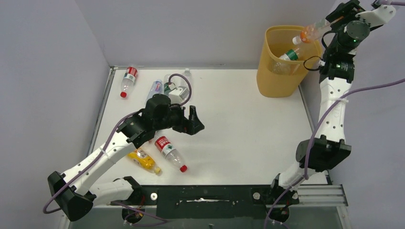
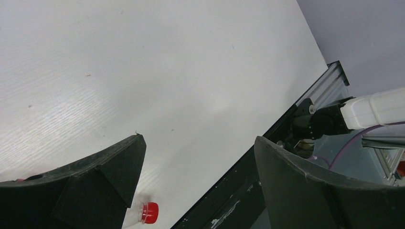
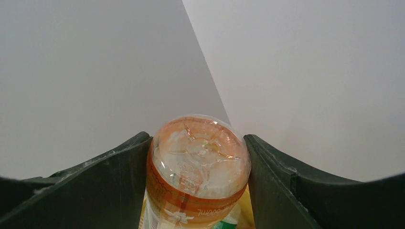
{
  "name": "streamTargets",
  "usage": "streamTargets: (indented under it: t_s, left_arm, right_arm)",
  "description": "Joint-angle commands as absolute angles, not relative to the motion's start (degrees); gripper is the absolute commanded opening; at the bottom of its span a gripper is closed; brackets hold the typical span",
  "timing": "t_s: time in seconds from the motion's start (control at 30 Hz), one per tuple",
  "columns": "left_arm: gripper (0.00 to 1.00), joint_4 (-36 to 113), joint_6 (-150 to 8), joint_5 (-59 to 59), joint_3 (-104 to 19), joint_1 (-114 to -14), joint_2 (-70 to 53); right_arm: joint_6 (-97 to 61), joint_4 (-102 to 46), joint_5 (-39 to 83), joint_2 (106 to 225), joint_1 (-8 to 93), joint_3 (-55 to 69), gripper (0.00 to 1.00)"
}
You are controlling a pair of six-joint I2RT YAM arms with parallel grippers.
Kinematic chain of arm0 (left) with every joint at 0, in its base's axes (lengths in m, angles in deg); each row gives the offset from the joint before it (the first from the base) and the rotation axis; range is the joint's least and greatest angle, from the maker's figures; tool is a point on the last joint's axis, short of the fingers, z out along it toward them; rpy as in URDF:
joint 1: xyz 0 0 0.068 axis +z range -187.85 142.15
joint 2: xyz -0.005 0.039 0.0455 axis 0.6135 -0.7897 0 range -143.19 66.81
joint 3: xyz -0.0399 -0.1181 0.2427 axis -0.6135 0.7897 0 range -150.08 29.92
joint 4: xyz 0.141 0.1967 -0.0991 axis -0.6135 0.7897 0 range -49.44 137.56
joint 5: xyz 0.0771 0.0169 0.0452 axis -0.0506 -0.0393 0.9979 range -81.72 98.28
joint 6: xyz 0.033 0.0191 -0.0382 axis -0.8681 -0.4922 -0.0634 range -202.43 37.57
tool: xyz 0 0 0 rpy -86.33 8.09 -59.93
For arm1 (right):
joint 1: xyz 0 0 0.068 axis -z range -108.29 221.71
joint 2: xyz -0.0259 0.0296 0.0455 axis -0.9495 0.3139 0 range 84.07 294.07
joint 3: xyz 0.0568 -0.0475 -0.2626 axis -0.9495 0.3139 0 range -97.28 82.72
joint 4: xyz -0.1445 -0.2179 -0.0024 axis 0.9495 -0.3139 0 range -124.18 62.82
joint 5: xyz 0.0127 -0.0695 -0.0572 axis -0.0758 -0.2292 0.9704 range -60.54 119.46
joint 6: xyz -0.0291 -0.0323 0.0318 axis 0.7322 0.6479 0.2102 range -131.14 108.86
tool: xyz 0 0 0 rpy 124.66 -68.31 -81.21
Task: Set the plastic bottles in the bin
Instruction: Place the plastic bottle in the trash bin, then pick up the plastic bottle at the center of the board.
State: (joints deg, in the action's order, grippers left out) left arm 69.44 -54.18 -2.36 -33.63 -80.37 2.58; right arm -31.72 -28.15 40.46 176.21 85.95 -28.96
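The yellow-orange bin [image 1: 279,71] stands at the table's far right; a green-labelled bottle [image 1: 291,54] lies inside it. My right gripper [image 1: 329,25] is shut on an orange-labelled clear bottle [image 1: 311,31], held tilted over the bin's rim, cap toward the bin; the right wrist view shows its base [image 3: 198,157] between the fingers. My left gripper [image 1: 193,123] is open and empty above the table's left middle. Near it lie a red-labelled bottle [image 1: 169,152], whose red cap shows in the left wrist view [image 2: 149,212], and a yellow bottle [image 1: 142,161]. Another red-labelled bottle [image 1: 128,80] and a blue-labelled one [image 1: 154,88] lie far left.
More clear bottles [image 1: 177,86] lie behind the left arm near the back wall. The table's black front rail [image 1: 205,194] holds both arm bases. Grey walls close the back and left sides.
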Motion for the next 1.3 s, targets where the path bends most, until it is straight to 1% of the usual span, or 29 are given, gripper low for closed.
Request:
streamTargets:
  t_s: [0.0,0.17,0.2,0.23,0.27,0.3,0.33,0.37,0.63,0.83,0.97,1.1,1.27]
  left_arm:
    - [0.85,69.43,-56.28,-2.21,-35.54,-79.43,2.66]
    - [0.86,71.03,-57.49,-2.87,-37.13,-78.66,1.72]
    - [0.86,71.27,-57.74,-2.88,-37.43,-78.51,1.45]
    - [0.85,71.47,-57.95,-2.95,-37.67,-78.42,1.28]
    - [0.86,71.53,-58.06,-3.03,-37.81,-78.25,1.1]
    - [0.86,71.52,-58.08,-3.12,-37.84,-78.12,0.95]
    - [0.86,71.49,-58.08,-3.27,-37.84,-77.98,0.75]
    - [0.86,71.44,-58.08,-3.31,-37.84,-77.85,0.47]
    - [0.86,68.61,-57.39,-3.39,-36.49,-76.53,-1.65]
    - [0.86,66.03,-57.12,-3.59,-37.92,-72.89,-6.7]
    - [0.86,64.48,-57.85,-3.32,-41.32,-69.46,-13.04]
    - [0.86,62.56,-59.2,-0.63,-45.65,-66.33,-19.59]
    - [0.85,60.25,-61.79,5.45,-52.19,-63.82,-28.6]
  right_arm:
    - [-35.07,-24.5,37.31,184.03,87.29,-37.27,0.51]
    - [-36.99,-26.85,32.22,194.49,87.79,-47.96,0.52]
    - [-37.15,-27.22,31.21,196.42,87.79,-49.86,0.55]
    - [-37.57,-27.6,30.09,198.28,87.79,-51.72,0.59]
    - [-37.89,-28.04,29.25,199.68,87.79,-52.62,0.68]
    - [-38.39,-28.55,28.1,201.05,87.77,-53.44,0.83]
    - [-38.58,-29.51,27.16,202.16,87.79,-54.36,0.94]
    - [-38.49,-30.47,26.35,203.18,87.71,-54.84,0.99]
    - [-38.04,-30.32,23.62,199.32,86.83,-50.79,0.98]
    - [-34.72,-34.35,22.43,192.38,84.25,-48.38,0.98]
    - [-32.86,-35.43,22.95,183.63,80.36,-38.85,0.98]
    - [-31.02,-37.19,23.96,173.82,72.78,-28.56,0.98]
    - [-30.52,-40.07,28.02,164.59,63.47,-16.69,0.98]
